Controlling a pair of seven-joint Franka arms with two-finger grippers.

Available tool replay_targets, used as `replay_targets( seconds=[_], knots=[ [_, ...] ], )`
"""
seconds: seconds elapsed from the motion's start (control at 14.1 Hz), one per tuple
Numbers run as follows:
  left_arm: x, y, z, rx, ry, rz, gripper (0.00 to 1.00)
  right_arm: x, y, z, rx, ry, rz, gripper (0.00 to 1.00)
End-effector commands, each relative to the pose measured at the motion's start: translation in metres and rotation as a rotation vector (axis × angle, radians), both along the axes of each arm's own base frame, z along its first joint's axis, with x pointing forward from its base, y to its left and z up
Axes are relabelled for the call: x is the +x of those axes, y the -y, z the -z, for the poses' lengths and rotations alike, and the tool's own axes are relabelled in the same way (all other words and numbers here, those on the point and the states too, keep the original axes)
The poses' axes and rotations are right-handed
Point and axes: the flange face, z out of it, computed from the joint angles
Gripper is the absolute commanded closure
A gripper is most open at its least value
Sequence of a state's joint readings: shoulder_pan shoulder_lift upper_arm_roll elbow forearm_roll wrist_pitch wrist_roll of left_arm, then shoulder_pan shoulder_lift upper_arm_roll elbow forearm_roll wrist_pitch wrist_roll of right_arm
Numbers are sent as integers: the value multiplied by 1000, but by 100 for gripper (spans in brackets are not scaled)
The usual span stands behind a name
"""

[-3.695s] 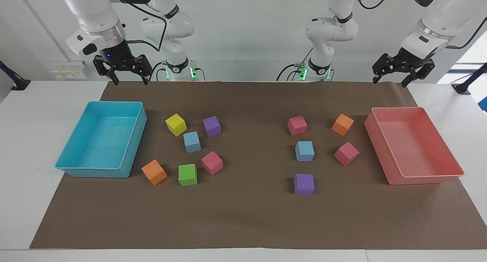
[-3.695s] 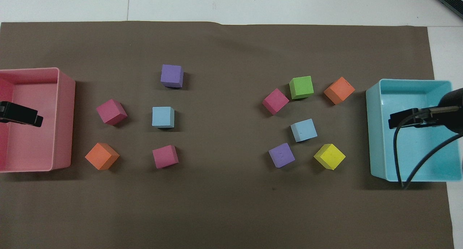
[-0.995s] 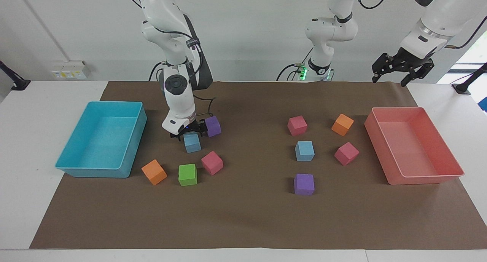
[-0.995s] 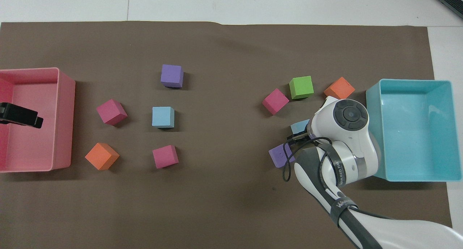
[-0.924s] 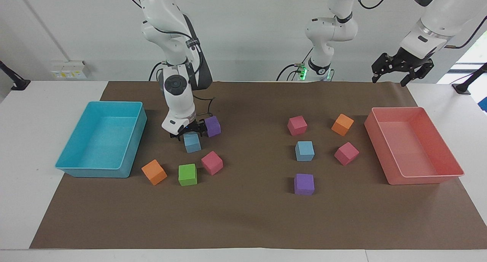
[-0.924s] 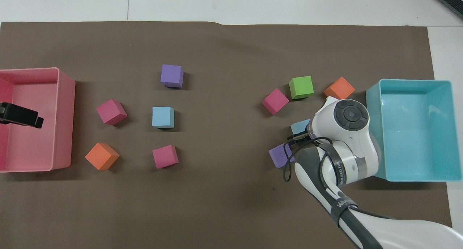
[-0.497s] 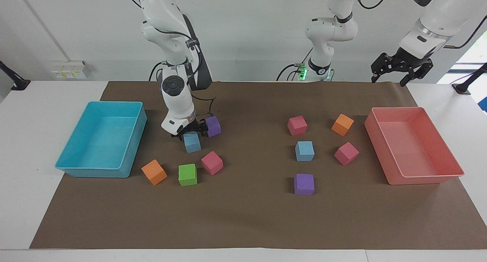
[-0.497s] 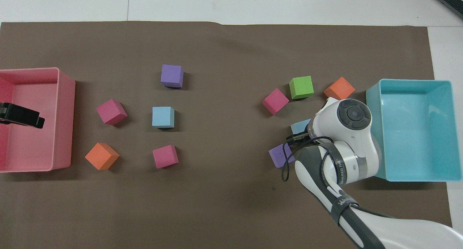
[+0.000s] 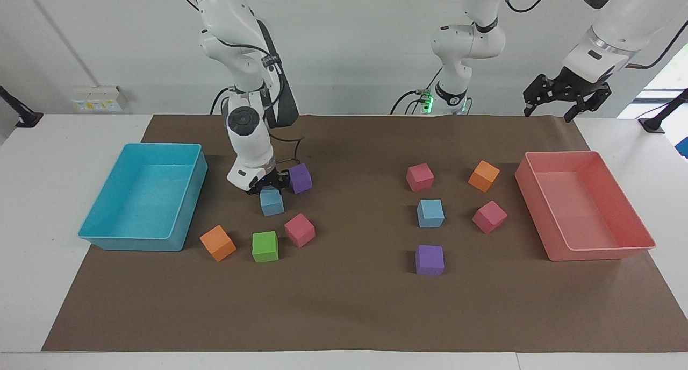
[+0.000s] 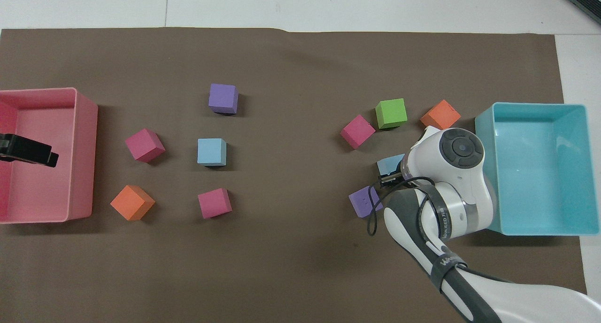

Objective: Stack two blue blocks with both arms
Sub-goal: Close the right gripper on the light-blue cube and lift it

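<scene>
Blue blocks sit apart in the facing view: one (image 9: pixel 272 203) lies beside a purple cube (image 9: pixel 300 178) toward the right arm's end of the surface with the right gripper (image 9: pixel 266 186) down on its top, fingers closing on it, the other (image 9: pixel 430 213) toward the left arm's end, while the left gripper (image 9: pixel 561 101) waits with fingers apart above the pink tray (image 9: pixel 633 247). From overhead, the right arm covers most of the block it is closing on; the turquoise tray (image 10: pixel 488 173) holds nothing, and the left gripper (image 10: pixel 28 150) is cut off at the edge.
</scene>
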State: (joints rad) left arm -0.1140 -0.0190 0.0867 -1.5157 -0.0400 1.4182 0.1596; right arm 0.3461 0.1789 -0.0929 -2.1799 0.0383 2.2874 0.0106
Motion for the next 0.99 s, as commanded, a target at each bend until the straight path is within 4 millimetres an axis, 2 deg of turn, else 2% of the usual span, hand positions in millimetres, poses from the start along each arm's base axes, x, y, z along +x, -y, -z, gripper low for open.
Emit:
replay_targets(
  seconds=[0.0, 0.28, 0.5, 0.64, 0.78, 0.92],
  knots=[
    [-11, 1, -1, -7, -8, 6, 0, 4, 2, -15, 26, 27, 35, 100],
    [-11, 1, -1, -7, -6, 5, 0, 11, -3, -68, 35, 41, 117, 100],
    [-11, 1, -2, -8, -6, 6, 0, 23, -17, -102, 31, 40, 167, 100],
    [-11, 1, -2, -7, -6, 4, 0, 28, -52, -115, 25, 52, 160, 100],
    [-11, 1, -2, -7, -6, 4, 0, 39, -63, -128, 30, 69, 222, 100],
    [-11, 1, -2, -7, -6, 4, 0, 46, -83, -142, 44, 74, 248, 100]
  ],
)
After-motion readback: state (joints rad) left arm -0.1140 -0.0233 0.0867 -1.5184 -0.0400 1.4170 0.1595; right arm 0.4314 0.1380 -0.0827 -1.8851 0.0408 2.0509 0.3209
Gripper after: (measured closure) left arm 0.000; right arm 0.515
